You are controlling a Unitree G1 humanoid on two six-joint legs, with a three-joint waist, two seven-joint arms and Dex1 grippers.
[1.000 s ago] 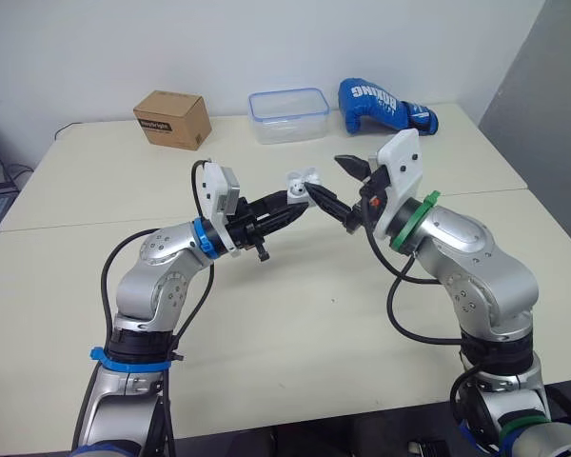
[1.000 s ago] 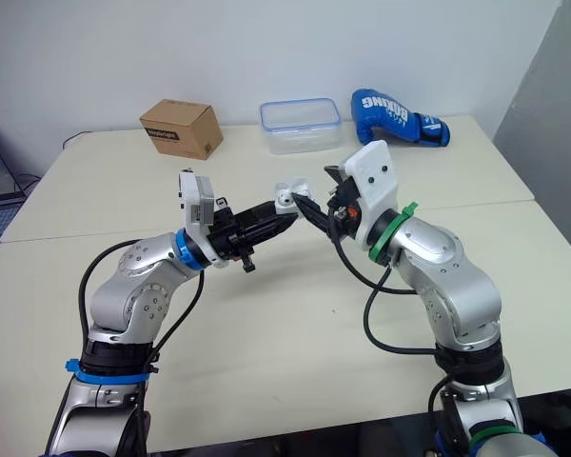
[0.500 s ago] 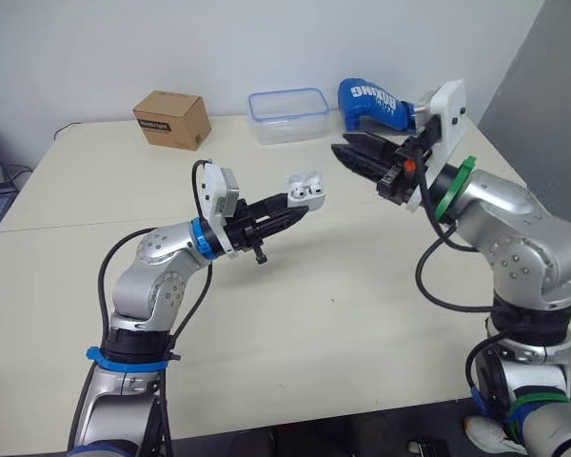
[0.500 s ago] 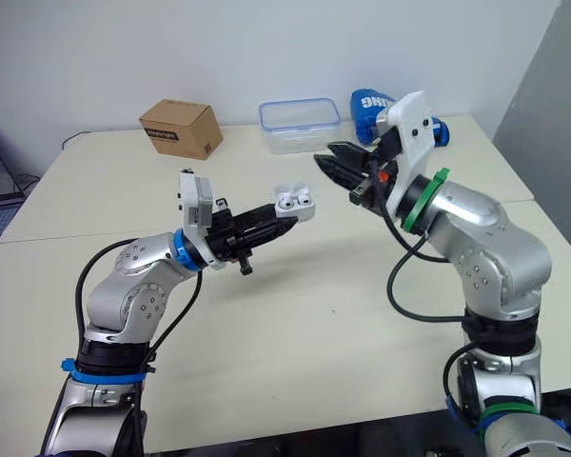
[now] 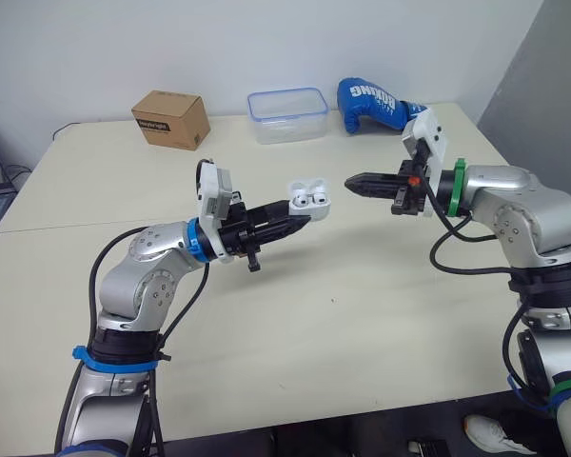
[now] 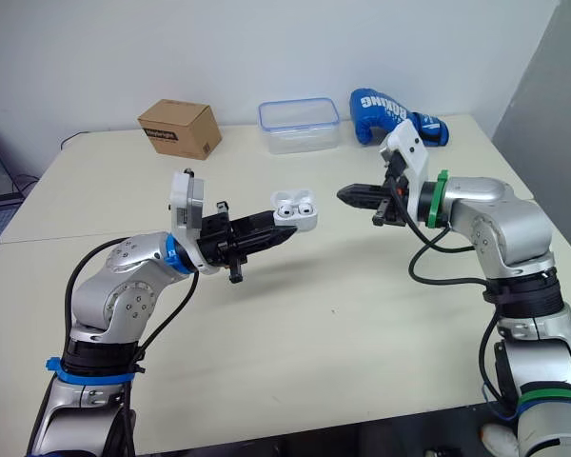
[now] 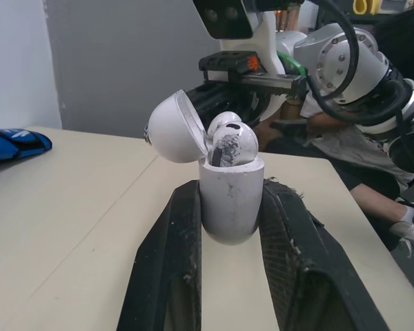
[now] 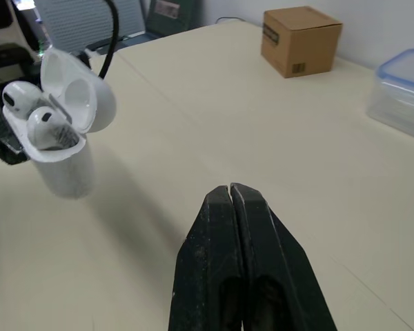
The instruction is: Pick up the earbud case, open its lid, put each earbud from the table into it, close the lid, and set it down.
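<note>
The left gripper point(image 5: 296, 215) clamps the earbud case point(image 7: 229, 200) above the middle of the table point(image 5: 362, 295), its lid point(image 7: 174, 129) swung open and both earbuds point(image 7: 232, 142) inside. The right gripper point(image 5: 354, 181), fingers pressed together and empty, points at the case from nearby. Closing the lid and setting the case down are left. Whether the earbuds are fully seated is hard to judge.

Open gap between earbud case point(image 5: 306, 200) and right claw point(image 5: 353, 181).

The earbuds' point(image 7: 232, 141) stems are hidden inside the earbud case point(image 7: 229, 201).
</note>
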